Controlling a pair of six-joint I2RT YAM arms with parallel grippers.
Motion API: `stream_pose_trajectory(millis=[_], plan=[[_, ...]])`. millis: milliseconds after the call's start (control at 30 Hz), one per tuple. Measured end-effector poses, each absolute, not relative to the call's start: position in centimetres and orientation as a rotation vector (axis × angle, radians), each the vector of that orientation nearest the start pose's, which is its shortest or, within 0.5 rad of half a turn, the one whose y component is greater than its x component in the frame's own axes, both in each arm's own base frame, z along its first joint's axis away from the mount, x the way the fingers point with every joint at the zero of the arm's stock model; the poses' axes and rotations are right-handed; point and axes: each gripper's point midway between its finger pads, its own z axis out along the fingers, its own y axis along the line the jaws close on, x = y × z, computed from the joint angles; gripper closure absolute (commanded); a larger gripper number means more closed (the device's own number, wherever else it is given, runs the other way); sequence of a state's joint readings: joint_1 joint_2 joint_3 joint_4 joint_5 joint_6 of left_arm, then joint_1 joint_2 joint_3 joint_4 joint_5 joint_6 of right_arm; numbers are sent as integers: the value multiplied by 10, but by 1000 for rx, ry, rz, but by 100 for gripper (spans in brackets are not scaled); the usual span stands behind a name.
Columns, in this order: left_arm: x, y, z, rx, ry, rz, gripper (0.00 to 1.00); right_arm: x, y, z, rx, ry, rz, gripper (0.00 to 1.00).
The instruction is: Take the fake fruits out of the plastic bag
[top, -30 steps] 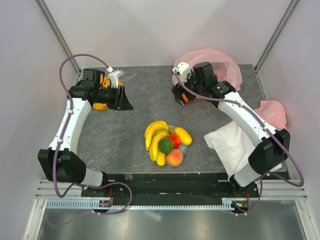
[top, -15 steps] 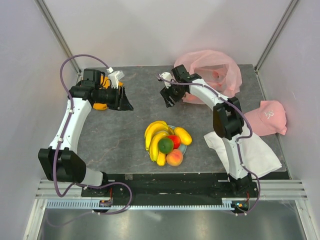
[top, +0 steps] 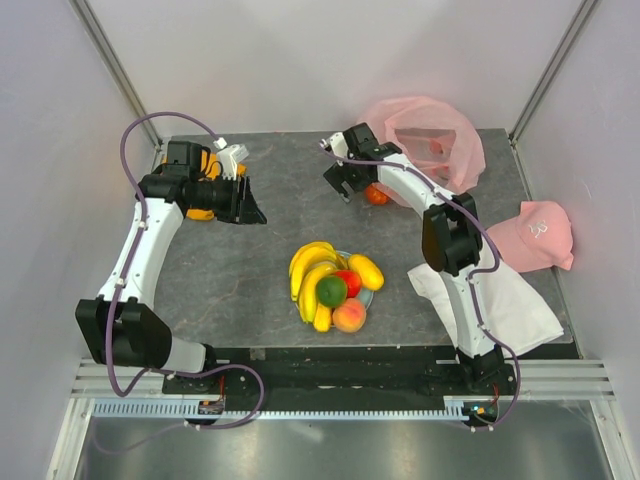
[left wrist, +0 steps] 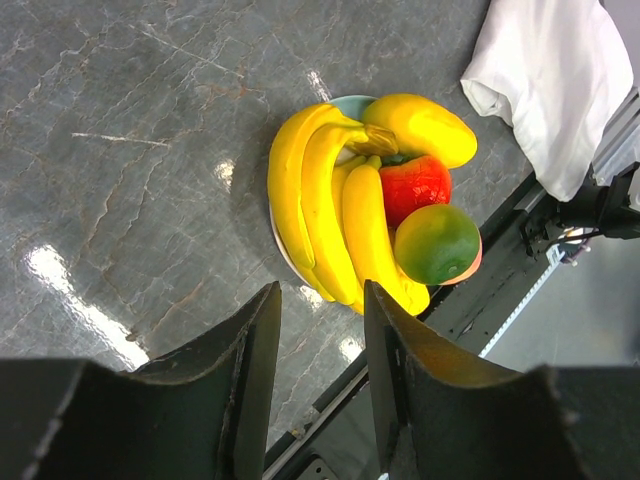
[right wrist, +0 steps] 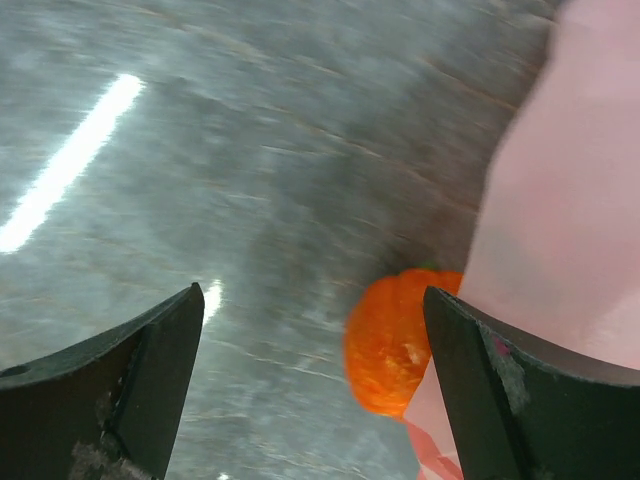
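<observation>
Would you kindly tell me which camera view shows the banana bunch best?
The left wrist view: the banana bunch sits near the middle of it, large, sharp and with nothing in front of it. The top external view shows the banana bunch whole as well, but small. The right wrist view does not show it at all.

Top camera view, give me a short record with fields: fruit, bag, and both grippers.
plastic bag: far right of the table
fruit pile: banana bunch and other fake fruits on a plate, table centre
loose fruit: orange fruit on the table at the bag's edge
right gripper: open, empty, beside the orange fruit
left gripper: jaws apart, empty
</observation>
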State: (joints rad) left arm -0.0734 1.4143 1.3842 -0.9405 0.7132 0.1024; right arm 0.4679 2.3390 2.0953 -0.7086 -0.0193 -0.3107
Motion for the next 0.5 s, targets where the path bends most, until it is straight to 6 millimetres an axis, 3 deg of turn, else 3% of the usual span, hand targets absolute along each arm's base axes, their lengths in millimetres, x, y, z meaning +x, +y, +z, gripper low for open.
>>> stream_pose_trajectory(millis=[300, 500], plan=[[302, -135, 226, 483, 2377, -895, 54, 538, 188, 78, -853, 2356, -139, 2], [302, -137, 227, 488, 2372, -915, 54, 528, 168, 58, -861, 2419, -208, 2]])
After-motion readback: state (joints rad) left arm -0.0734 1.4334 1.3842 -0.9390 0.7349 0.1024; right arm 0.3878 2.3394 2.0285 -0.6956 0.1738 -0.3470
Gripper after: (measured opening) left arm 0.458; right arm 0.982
